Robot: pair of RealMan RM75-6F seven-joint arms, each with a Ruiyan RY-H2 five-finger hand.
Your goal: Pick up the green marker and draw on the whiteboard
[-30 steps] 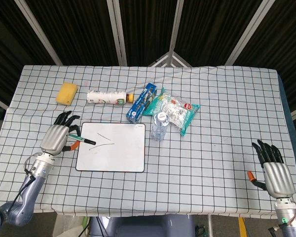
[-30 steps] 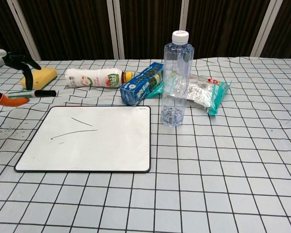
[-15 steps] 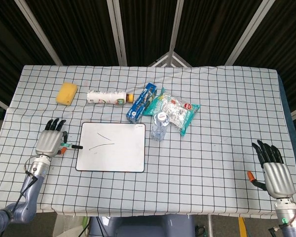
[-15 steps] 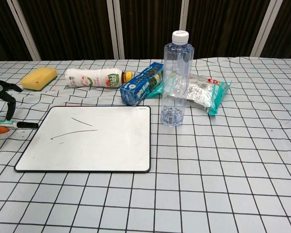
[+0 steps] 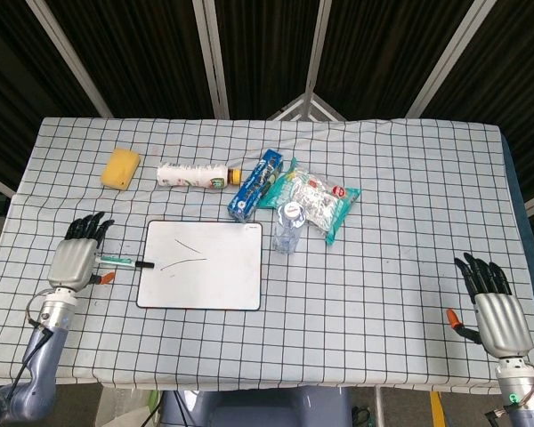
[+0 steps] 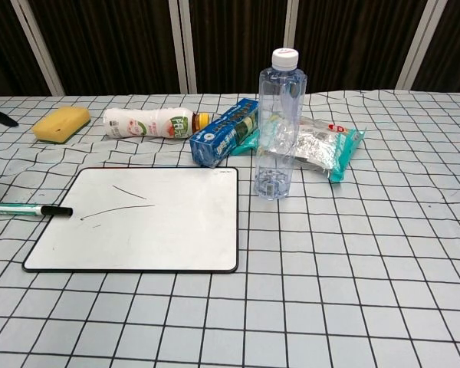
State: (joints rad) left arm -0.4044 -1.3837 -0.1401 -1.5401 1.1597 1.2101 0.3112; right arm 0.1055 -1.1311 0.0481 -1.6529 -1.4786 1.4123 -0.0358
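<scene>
The green marker [image 5: 125, 262] lies flat on the checked cloth, its black cap touching the left edge of the whiteboard [image 5: 202, 264]. In the chest view the marker [image 6: 27, 208] rests at the far left beside the whiteboard [image 6: 142, 218], which carries two thin drawn lines. My left hand [image 5: 76, 258] sits just left of the marker's tail with its fingers stretched forward and apart, holding nothing. My right hand [image 5: 497, 307] rests at the table's near right corner, fingers spread and empty, seen only in the head view.
A yellow sponge [image 5: 120, 168] lies at the back left. A white drink bottle [image 5: 191, 175] lies on its side beside a blue carton [image 5: 256, 184] and a snack bag [image 5: 320, 200]. A clear water bottle [image 6: 279, 126] stands upright at the whiteboard's right corner.
My left hand has drawn back to the left off the whiteboard, lowered the marker to the cloth and let it go. The right hand has not moved.
</scene>
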